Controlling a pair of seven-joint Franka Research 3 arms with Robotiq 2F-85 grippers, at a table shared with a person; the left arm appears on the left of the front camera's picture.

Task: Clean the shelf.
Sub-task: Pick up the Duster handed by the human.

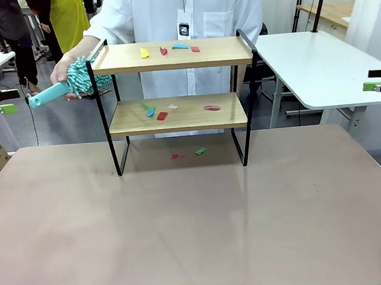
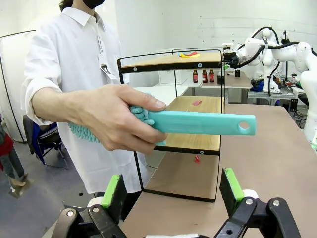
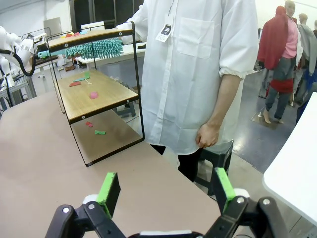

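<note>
Big beige desk (image 1: 185,236) up front. A person (image 1: 192,9) in a white shirt stands at the far side, right behind the shelf (image 1: 216,52). The shelf sits upright on the far half of the desk, about in the middle, and has two wooden boards in a thin black frame.

The person's hand (image 1: 61,72) holds a teal duster (image 1: 81,77) at the shelf's left end. The fluffy head is up by the top board's end rail and the flat handle sticks out toward the left gripper (image 2: 172,191). Can't tell if the head actually touches the frame. Their other hand (image 3: 208,135) just hangs at their side.

The left gripper hangs off the desk's left edge, jaws wide apart with nothing in them. The right gripper (image 3: 166,189) is out past the right edge, well apart from the shelf, jaws also wide apart and holding nothing.

Little coloured scraps (image 1: 181,46) lie on the top board, with more on the lower board. There's also a red and a green one on the desk under the shelf.
</note>
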